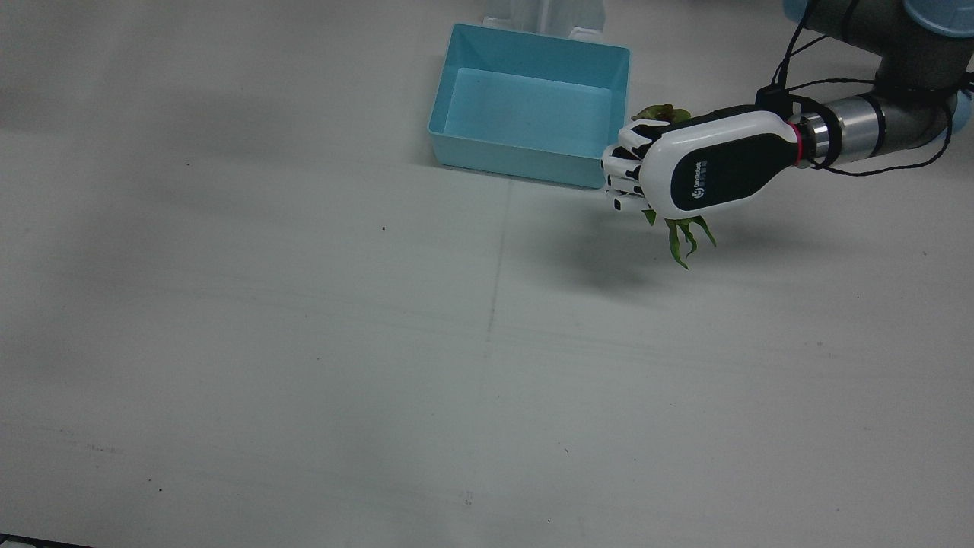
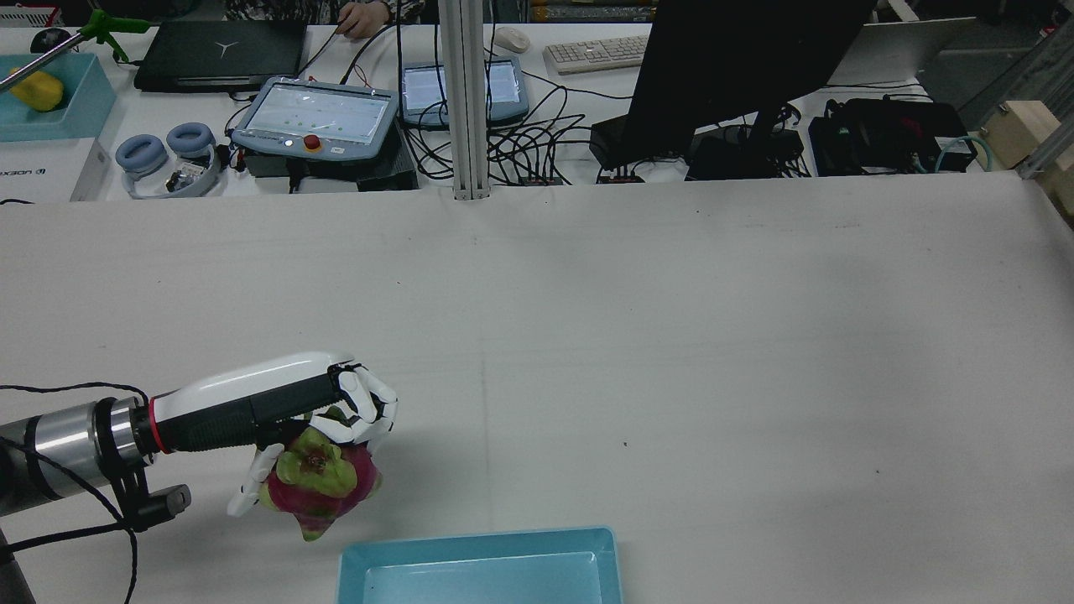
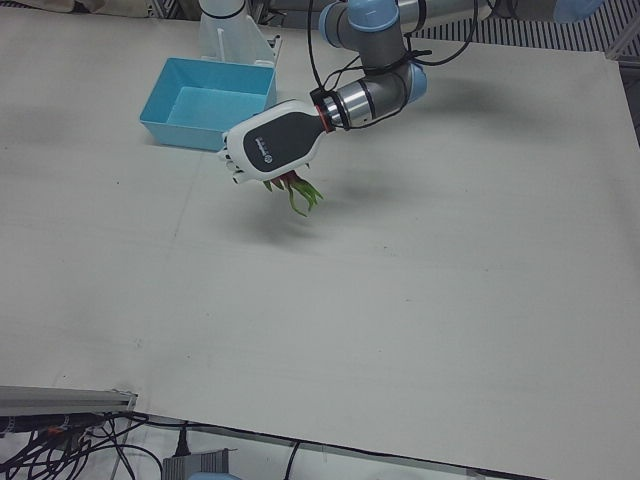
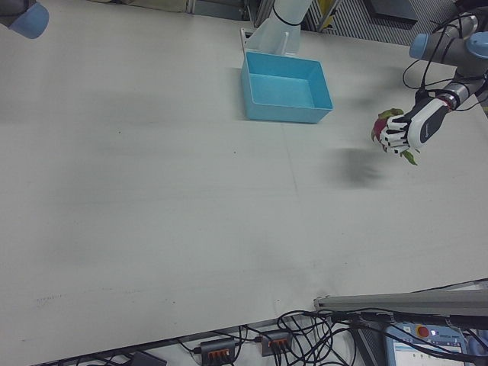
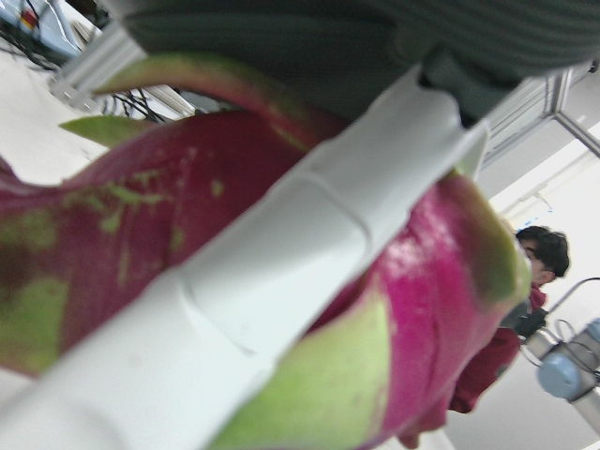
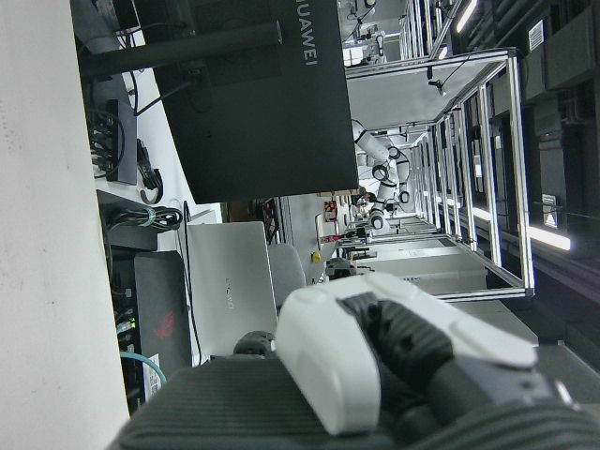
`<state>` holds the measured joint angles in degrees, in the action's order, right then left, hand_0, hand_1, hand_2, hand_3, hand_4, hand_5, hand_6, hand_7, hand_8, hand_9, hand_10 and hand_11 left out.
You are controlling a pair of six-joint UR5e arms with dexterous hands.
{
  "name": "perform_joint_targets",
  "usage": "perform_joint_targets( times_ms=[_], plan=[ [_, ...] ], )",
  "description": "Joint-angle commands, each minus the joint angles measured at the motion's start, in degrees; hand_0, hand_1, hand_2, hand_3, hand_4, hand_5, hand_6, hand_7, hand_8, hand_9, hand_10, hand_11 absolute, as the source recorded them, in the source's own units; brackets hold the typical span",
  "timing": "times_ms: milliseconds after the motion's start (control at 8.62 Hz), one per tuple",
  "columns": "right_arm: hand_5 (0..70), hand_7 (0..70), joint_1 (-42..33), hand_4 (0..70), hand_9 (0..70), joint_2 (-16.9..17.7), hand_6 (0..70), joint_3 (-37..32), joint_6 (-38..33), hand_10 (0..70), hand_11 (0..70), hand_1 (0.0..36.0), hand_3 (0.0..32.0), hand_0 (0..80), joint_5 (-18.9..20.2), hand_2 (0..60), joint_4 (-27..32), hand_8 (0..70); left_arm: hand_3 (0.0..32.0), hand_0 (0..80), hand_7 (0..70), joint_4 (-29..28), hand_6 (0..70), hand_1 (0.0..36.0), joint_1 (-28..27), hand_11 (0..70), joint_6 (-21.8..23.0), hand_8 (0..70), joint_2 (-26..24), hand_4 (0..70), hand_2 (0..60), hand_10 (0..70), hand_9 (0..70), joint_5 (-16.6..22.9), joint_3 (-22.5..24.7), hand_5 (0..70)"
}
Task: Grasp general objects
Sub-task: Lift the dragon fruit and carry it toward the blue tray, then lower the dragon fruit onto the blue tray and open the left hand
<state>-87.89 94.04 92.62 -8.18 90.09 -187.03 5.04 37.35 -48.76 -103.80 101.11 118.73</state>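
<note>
While the left hand (image 2: 277,403) is carrying the dragon fruit (image 2: 319,482) clear of the worktop (image 2: 671,335), the main risk is judged to be a drop. The fruit is hanging mostly below the palm, and its smooth skin and loose green scales are giving the fingers (image 2: 369,407) little to bite on. Any sudden wrist roll or slackening of the curl could let it slide out and fall beside the blue bin (image 1: 529,106) rather than into it. A second risk is a collision: the hand is sitting just beside the bin's near corner, so a low pass could be clipping the bin wall with the fruit's trailing leaves (image 1: 685,236).

The fingers of the left hand are curling closed around the upper part of the fruit, with a separate finger pressing against its side, as the rear view is showing. The left hand view is confirming one finger lying directly across the red skin.

The right hand (image 6: 375,356) is appearing only in its own camera, away from the bin; its fingers are looking folded, and nothing is visible in them.
</note>
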Motion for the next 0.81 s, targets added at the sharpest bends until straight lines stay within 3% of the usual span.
perform_joint_targets(
  times_ms=[0,464,580,696],
  plan=[
    [0.0,0.0,0.00,0.0,0.0,0.00,0.0,0.02,0.00,0.0,0.0,0.0,0.0,0.0,0.00,0.0,0.00,0.0,0.0,80.0,70.0,-2.58,70.0,36.0,-12.53,70.0,1.91,70.0,-6.65,70.0,60.0,70.0,70.0,-0.91,-0.17,70.0],
    [0.0,0.0,0.00,0.0,0.0,0.00,0.0,-0.07,0.00,0.0,0.0,0.0,0.0,0.0,0.00,0.0,0.00,0.0,0.0,80.0,70.0,-4.58,70.0,36.0,-20.20,70.0,1.30,70.0,-7.82,70.0,60.0,70.0,70.0,-2.67,-0.43,70.0],
    [0.0,0.0,0.00,0.0,0.0,0.00,0.0,0.02,0.00,0.0,0.0,0.0,0.0,0.0,0.00,0.0,0.00,0.0,0.0,80.0,70.0,-5.12,70.0,36.0,-19.86,63.1,1.21,43.9,-7.73,49.3,60.0,42.3,57.6,-2.76,-0.43,70.0],
    [0.0,0.0,0.00,0.0,0.0,0.00,0.0,0.02,0.00,0.0,0.0,0.0,0.0,0.0,0.00,0.0,0.00,0.0,0.0,80.0,70.0,-5.30,45.6,36.0,-19.86,34.6,1.21,11.0,-7.73,21.1,60.0,20.1,23.0,-2.67,-0.35,70.0]
  ],
)
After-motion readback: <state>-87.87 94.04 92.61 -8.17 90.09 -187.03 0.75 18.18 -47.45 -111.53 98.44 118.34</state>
